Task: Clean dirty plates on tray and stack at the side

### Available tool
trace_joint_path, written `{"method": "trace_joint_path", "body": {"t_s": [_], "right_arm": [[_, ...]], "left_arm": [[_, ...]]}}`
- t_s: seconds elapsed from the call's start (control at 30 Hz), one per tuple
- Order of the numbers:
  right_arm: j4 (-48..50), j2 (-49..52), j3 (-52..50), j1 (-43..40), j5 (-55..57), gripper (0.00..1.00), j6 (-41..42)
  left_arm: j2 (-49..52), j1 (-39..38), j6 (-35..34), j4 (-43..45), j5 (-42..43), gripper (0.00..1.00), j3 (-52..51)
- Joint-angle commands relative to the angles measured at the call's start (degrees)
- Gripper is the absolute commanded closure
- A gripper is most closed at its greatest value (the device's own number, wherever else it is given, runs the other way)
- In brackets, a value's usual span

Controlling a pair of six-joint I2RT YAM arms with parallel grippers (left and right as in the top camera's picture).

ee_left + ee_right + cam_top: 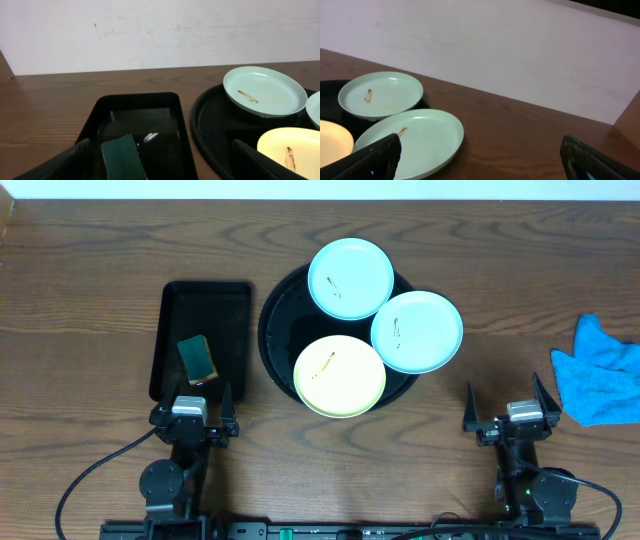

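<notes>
Three plates [350,277] overhang the rim of the round tray [282,315]. A strip of table [400,440] separates the yellow plate [340,375] from the left tool [196,400] and right tool [503,390], both spread open.

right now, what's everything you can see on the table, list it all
mint-blue plates: two, smeared, far and right sides of round tray
yellow plate: one, pale yellow, smeared, near side of round tray
round tray: one, black, table centre
rectangular tray: one, black, left of round tray
sponge: one, green and yellow, in rectangular tray
cloth: one, blue, far right
table: one, brown wood
left gripper: one, black, open, near rectangular tray
right gripper: one, black, open, beside cloth
</notes>
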Motion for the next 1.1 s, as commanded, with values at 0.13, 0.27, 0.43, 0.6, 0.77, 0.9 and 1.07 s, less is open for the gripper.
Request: {"method": "trace_joint_path", "body": {"t_s": [0.13,0.27,0.43,0.6,0.77,0.9,1.07], "right_arm": [[1.1,-0.2,-0.1,0.4,1.9,0.01,-1.9],[1.9,-0.2,-0.1,0.4,-4.4,0.01,-0.9],[1.9,0.2,1.8,0.4,-10.5,0.01,5.7],[-3.0,5.7,10.5,0.4,-10.4,0.01,8.0],[-8.8,19.1,23.0,0.4,-10.4,0.01,7.8],[-14.3,30.9,33.1,0.4,-13.5,0.01,7.8],[-21.6,43.2,42.9,0.4,-18.0,0.01,7.8]], "left_arm": [[-0.3,-0.2,0.6,-2.5,2.4,0.15,-0.6],[-0.3,-0.2,0.5,-2.5,2.4,0.15,-0.6],[-0.3,-0.2,0.6,-2.5,2.4,0.15,-0.6],[-0.3,-0.2,0.6,-2.5,2.4,0.15,-0.6],[-0.3,-0.2,0.6,-2.5,2.4,0.15,-0.6],[-0.3,-0.2,0.5,-2.5,2.4,0.15,-0.6],[-0.3,-0.2,0.5,-2.5,2.4,0.15,-0.6]]}}
